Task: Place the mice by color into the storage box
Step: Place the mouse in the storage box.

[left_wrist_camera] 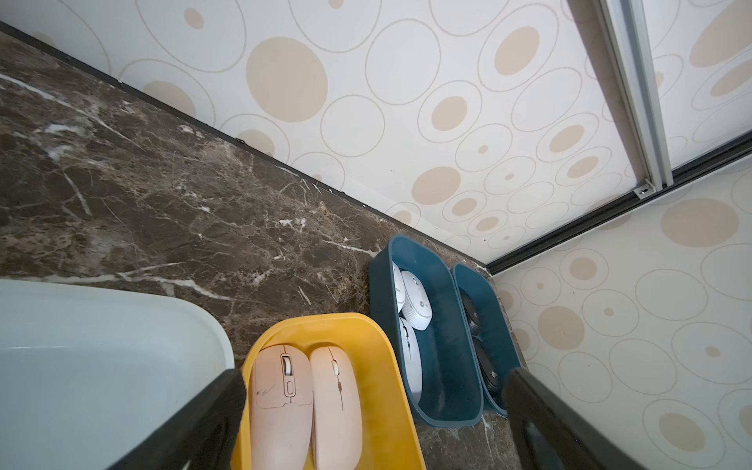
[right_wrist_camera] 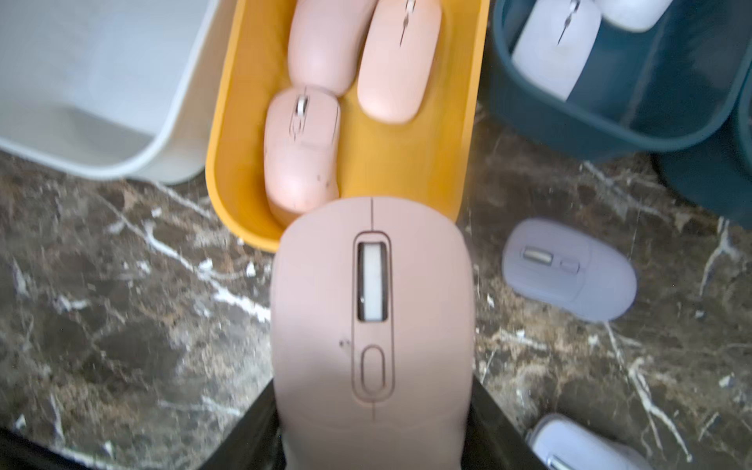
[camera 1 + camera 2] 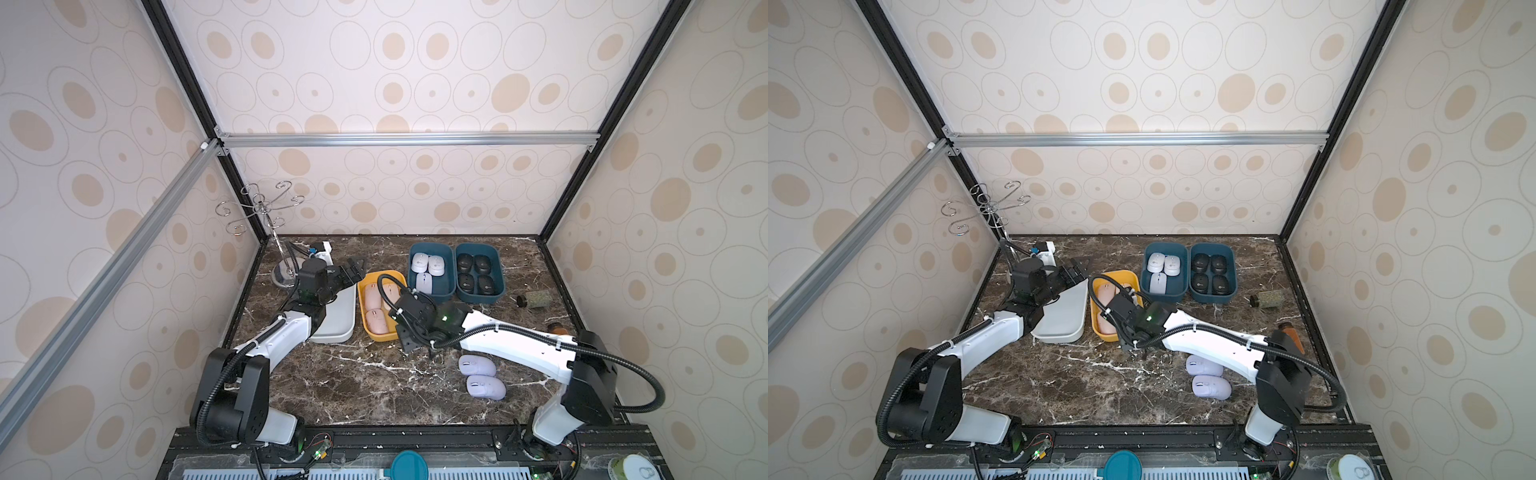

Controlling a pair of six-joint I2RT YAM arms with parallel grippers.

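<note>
My right gripper (image 2: pixel 372 427) is shut on a pink mouse (image 2: pixel 372 309), held well above the table at the near end of the yellow box (image 2: pixel 219 162). Three pink mice (image 2: pixel 301 154) lie in that box (image 3: pixel 360 309). In both top views the right gripper (image 3: pixel 409 336) (image 3: pixel 1129 332) hides the held mouse. Two lavender mice (image 3: pixel 476 366) (image 3: pixel 485 387) lie on the table beside the right arm. My left gripper (image 3: pixel 355 268) (image 1: pixel 374 378) hangs open and empty over the gap between the pale grey box (image 3: pixel 336 328) and the yellow one.
Two teal boxes stand at the back: one (image 3: pixel 432 245) holds white mice (image 3: pixel 428 266), the other (image 3: pixel 478 246) black mice (image 3: pixel 473 272). A wire stand (image 3: pixel 262 208) is at the back left. A green cylinder (image 3: pixel 534 300) and a brown item (image 3: pixel 557 328) lie at the right.
</note>
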